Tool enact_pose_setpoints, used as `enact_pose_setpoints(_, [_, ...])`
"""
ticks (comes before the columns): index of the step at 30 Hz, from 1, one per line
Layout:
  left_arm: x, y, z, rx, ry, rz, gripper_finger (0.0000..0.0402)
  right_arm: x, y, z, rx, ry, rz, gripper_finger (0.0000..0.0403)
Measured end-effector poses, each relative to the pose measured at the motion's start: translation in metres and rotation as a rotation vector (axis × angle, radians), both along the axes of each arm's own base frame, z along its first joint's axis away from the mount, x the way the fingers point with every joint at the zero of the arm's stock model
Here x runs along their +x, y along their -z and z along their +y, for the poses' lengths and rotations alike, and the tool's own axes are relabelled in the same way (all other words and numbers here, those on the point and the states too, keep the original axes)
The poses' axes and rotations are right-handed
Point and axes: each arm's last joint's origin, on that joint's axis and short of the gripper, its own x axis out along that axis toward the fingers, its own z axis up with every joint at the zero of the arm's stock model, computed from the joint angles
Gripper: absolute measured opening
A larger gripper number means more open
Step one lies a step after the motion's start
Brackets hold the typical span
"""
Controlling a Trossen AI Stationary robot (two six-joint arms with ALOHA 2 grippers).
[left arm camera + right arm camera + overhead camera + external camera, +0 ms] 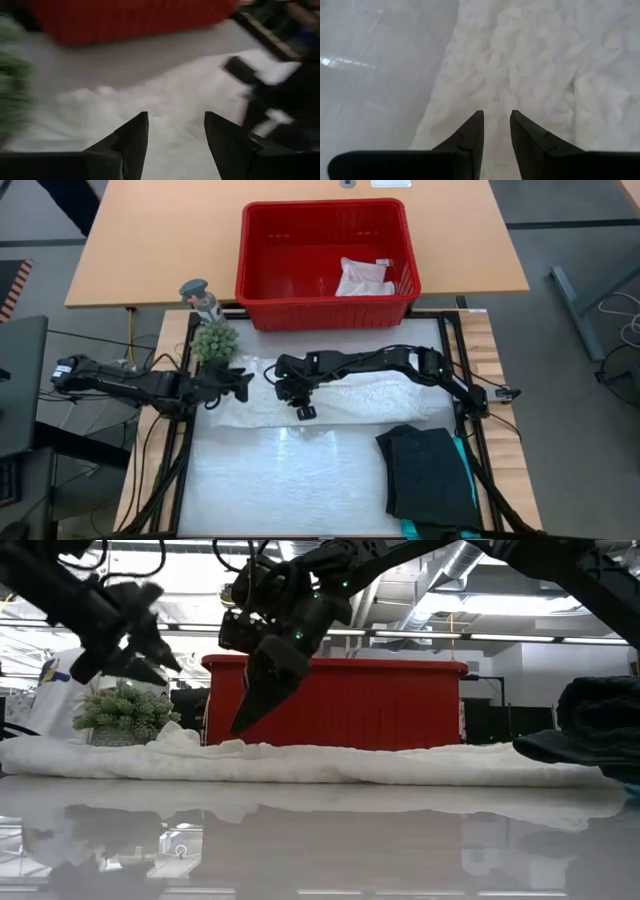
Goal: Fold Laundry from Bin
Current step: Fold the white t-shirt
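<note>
Laundry: a large white lacy top (330,398) lies spread across the table's middle, between both arms.
Left gripper (243,383): at nine o'clock of the top, above its left end, fingers parted with nothing between them.
Plant (213,340): at eleven o'clock, beside the left arm.
Right gripper (303,411): points down over the top, fingers narrowly apart, empty.
Bin (262,288): at twelve o'clock, holding a small white cloth (364,277).
Black garment (432,475): folded at four o'clock, teal edge (463,450) beside it.
</note>
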Motion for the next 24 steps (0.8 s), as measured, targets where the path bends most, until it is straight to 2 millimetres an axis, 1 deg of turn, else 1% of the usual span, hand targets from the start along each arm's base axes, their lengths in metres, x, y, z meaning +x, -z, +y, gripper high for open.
enact_pose_setpoints(4, [0.003,0.013,0.006,0.015,-0.011,0.065,0.0183,0.001,-0.003,-0.001,-0.003,-0.001,-0.011,0.0118])
enact_pose_setpoints(8, [0.009,0.024,0.01,0.036,-0.009,0.052,0.0183,0.0,-0.003,-0.003,-0.005,0.0,-0.008,0.0118])
enact_pose_setpoints(11, [0.013,0.029,0.012,0.065,0.005,0.109,0.0183,0.0,-0.002,-0.004,0.007,0.02,-0.001,0.0118])
enact_pose_setpoints(14, [0.017,0.033,0.016,0.12,-0.049,0.158,0.0183,-0.001,-0.002,-0.006,0.01,0.025,0.011,0.0118])
enact_pose_setpoints(19, [0.027,0.039,0.024,0.17,-0.076,0.207,0.0183,-0.005,-0.009,-0.007,0.012,0.027,0.024,0.0118])
enact_pose_setpoints(24, [0.032,0.054,0.029,0.174,-0.115,0.306,0.0183,-0.01,-0.019,-0.006,0.011,0.026,0.019,0.0118])
